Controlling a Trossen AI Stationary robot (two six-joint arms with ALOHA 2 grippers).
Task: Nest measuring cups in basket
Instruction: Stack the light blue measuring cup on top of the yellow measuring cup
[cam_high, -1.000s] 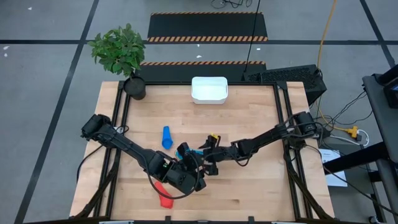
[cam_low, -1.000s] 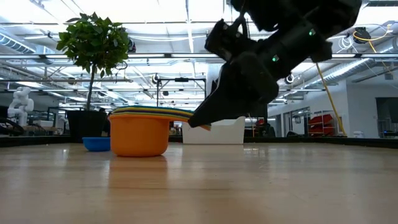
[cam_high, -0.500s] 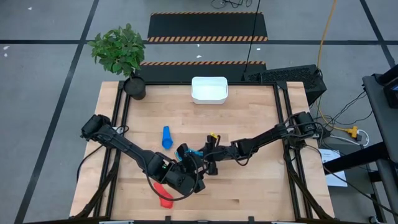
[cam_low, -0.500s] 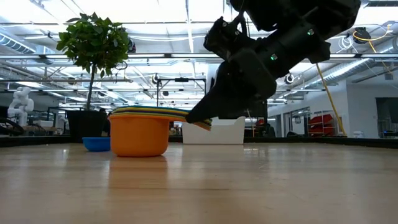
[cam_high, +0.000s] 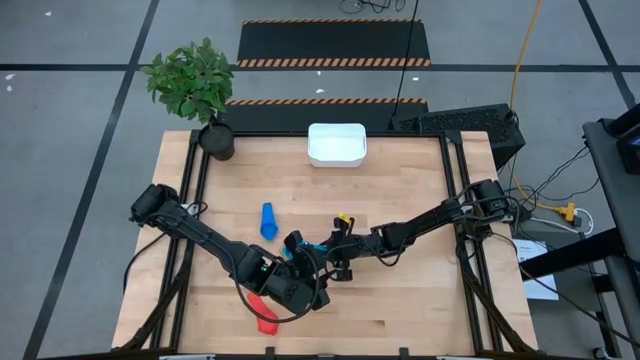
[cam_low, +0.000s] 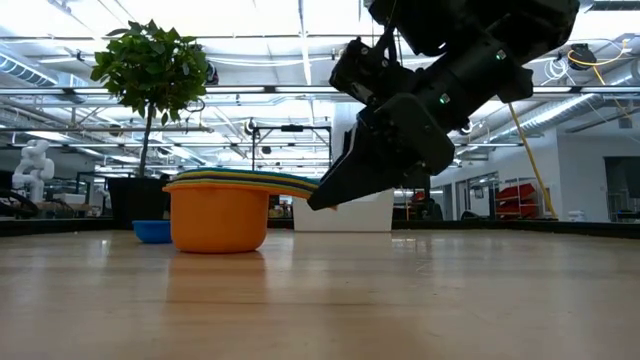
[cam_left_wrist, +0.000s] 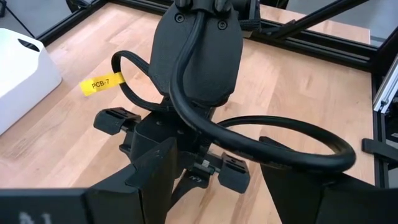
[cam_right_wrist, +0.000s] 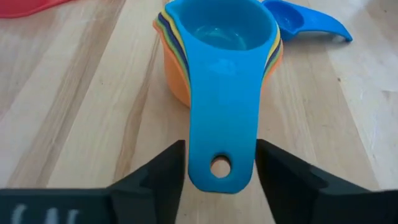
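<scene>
Several measuring cups (cam_right_wrist: 217, 37) sit nested in one stack (cam_low: 220, 212), light blue on top and orange at the bottom, standing on the table by the orange cup's base. My right gripper (cam_right_wrist: 221, 171) is at the stacked handles, coming from the table's right (cam_high: 335, 255). My left gripper (cam_left_wrist: 221, 186) is open and hovers near the front (cam_high: 295, 285), facing the right arm. A small blue cup (cam_high: 267, 222) and a red cup (cam_high: 262, 312) lie apart on the wood. The white basket (cam_high: 336, 143) stands at the far edge. My right gripper pinches the stacked handles near their free end (cam_right_wrist: 221, 146), one finger (cam_right_wrist: 168, 174) on each long edge. The fingers come slanting down from the table's right, lying along the handles. The stack stays upright with the orange cup's base (cam_low: 218, 246) on the table.
A potted plant (cam_high: 195, 85) stands at the far left corner. Black frame rails (cam_high: 455, 200) run along the table's sides. The basket also shows in the left wrist view (cam_left_wrist: 22, 68). Bare wood lies between the stack and the basket.
The cup stack has slid a little toward the table's left while staying on the table, moved by my right gripper at its handles. The handles' free end has come up to about level.
</scene>
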